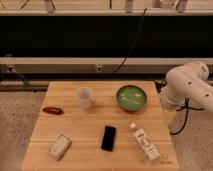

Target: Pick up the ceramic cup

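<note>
step: approach, not yet begun in earnest. nothing is gripped and the cup stands untouched. next move, as judged: carry the gripper across the table, over or around the bowl, come down at the cup's rim and close on its wall. the cup looks light and tapered, so a skewed closing could tip it.

gripper [170,116]: hangs below the white arm [190,85], off the table's [90,122] right edge, level with its middle. opening: cannot tell. touches no item and holds nothing that shows.

bowl [131,97]: green, wide, nearest the gripper, just inboard of it and a little toward the back.

bottle [145,142]: white, lying down, near the gripper, toward the front edge.

phone [108,137]: black, flat, beyond the bottle, farther from the gripper.

cup [84,97]: white, no handle, upright, mouth up. well apart from the gripper, beyond the bowl on the same line across the table, apart from the bowl.

red item [52,110]: small, flat, past the cup, near the far edge from the gripper. kind unclear.

packet [59,146]: pale, far from the gripper, at the front corner opposite.
</note>
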